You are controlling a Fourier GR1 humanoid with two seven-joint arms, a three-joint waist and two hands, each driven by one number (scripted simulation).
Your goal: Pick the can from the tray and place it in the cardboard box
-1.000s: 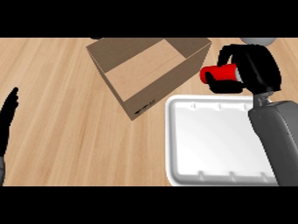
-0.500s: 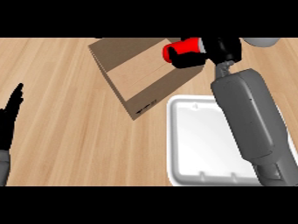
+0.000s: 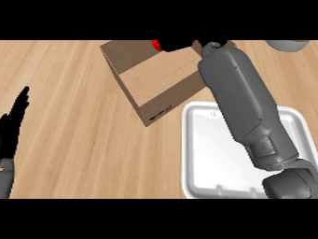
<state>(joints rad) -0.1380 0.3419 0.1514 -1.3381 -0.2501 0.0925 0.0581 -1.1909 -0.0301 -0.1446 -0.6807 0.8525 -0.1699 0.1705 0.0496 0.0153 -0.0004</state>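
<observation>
Nearest, my left hand (image 3: 6,135) rests open by the lower left edge, fingers straight, out of the way. Beyond it the white tray (image 3: 199,140) lies bare, since my right forearm crosses it toward the cardboard box (image 3: 158,77). At the far edge my right hand (image 3: 206,45) is mostly cut off; its fingers apparently hold the red can (image 3: 165,45) above the box, ready, I judge, for release.
</observation>
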